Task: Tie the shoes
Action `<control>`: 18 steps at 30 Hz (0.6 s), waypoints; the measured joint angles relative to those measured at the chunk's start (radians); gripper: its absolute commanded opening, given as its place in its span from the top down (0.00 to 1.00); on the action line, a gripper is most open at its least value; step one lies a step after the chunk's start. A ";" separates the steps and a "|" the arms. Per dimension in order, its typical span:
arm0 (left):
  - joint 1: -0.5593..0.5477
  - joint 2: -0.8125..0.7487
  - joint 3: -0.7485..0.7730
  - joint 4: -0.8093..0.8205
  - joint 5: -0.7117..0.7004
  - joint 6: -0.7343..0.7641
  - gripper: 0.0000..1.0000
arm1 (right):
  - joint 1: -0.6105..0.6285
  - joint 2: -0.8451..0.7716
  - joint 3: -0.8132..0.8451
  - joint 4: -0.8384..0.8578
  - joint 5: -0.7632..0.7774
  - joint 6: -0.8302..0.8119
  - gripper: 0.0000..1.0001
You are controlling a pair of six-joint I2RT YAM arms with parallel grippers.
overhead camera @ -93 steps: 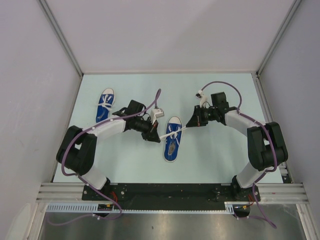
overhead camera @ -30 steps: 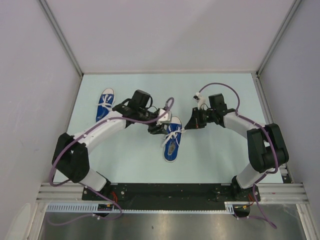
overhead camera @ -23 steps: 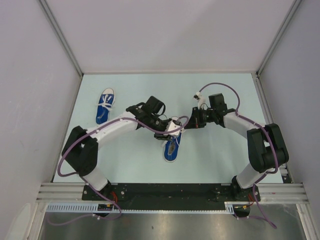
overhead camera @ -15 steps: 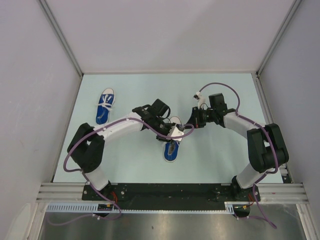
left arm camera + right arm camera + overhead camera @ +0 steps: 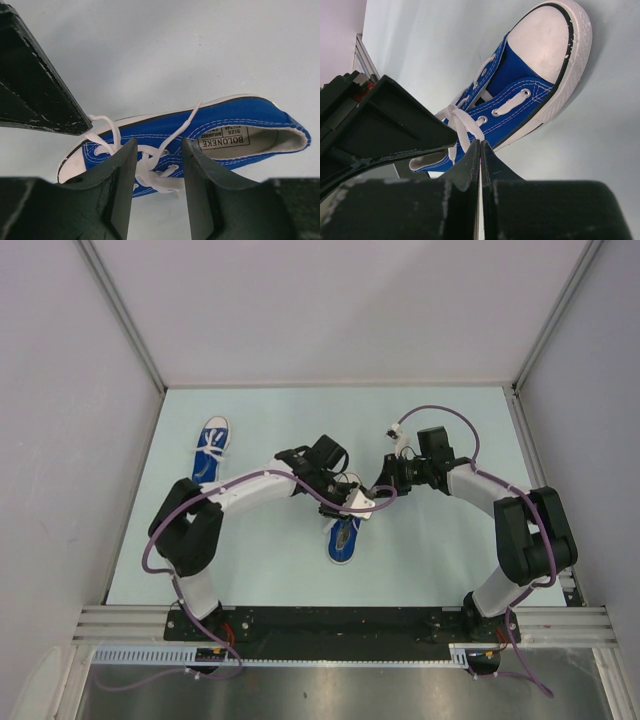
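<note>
One of the shoes (image 5: 341,541) lies in the middle of the table, blue with a white toe cap and loose white laces (image 5: 150,167). The other shoe (image 5: 210,452) lies at the far left. My left gripper (image 5: 347,502) hangs over the middle shoe's lacing and hides its front half from above. In the left wrist view this gripper (image 5: 158,150) is open, with the crossed laces between its fingers (image 5: 124,172). My right gripper (image 5: 480,144) is shut on a lace (image 5: 465,125) beside the shoe's (image 5: 530,80) toe end. It also shows from above, my right gripper (image 5: 377,486).
Pale side walls and metal posts (image 5: 120,315) close in the table (image 5: 260,570). Purple cables (image 5: 440,412) loop off both arms. The two grippers stand very close over the middle shoe. The left finger (image 5: 385,125) fills the left of the right wrist view.
My left arm has swung right, from the shoe's left side to directly over its lacing. The right gripper has held the lace and barely moved.
</note>
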 measured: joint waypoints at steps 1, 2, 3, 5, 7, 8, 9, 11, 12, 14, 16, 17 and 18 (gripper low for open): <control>0.000 0.006 0.005 0.001 -0.001 0.000 0.54 | 0.000 0.000 0.000 0.000 0.000 0.000 1.00; -0.001 0.012 0.010 0.002 -0.004 0.000 0.55 | 0.000 0.000 0.000 0.000 0.000 0.000 1.00; -0.002 0.017 0.013 0.002 -0.005 0.000 0.55 | 0.000 0.000 0.000 0.000 0.000 0.000 1.00; -0.003 0.028 0.018 0.001 -0.006 0.001 0.57 | 0.000 0.000 0.000 0.000 -0.001 0.000 1.00; -0.006 0.038 0.022 0.002 -0.007 0.001 0.61 | 0.000 0.000 0.000 0.000 -0.001 0.000 1.00; -0.007 0.042 0.024 0.002 -0.007 0.002 0.63 | 0.000 0.000 0.000 0.000 -0.001 0.000 1.00; -0.007 0.045 0.024 0.000 -0.008 0.002 0.70 | 0.000 0.000 0.000 0.000 -0.001 0.000 1.00; -0.009 0.049 0.027 -0.005 -0.008 0.003 0.80 | 0.000 0.000 0.000 0.000 -0.001 0.000 1.00; -0.011 0.051 0.029 -0.008 -0.008 0.008 0.93 | 0.000 0.000 0.000 0.000 -0.001 0.000 1.00; -0.013 0.053 0.037 -0.019 -0.007 0.015 1.00 | 0.000 0.000 0.000 0.000 -0.001 0.003 1.00; -0.013 0.055 0.044 -0.028 -0.006 0.017 1.00 | 0.000 0.000 0.000 0.002 -0.002 0.006 1.00; -0.014 0.055 0.048 -0.034 -0.006 0.017 1.00 | 0.000 0.001 0.000 0.004 -0.002 0.007 1.00; -0.014 0.055 0.051 -0.038 -0.005 0.018 1.00 | 0.000 0.001 0.000 0.006 -0.002 0.008 1.00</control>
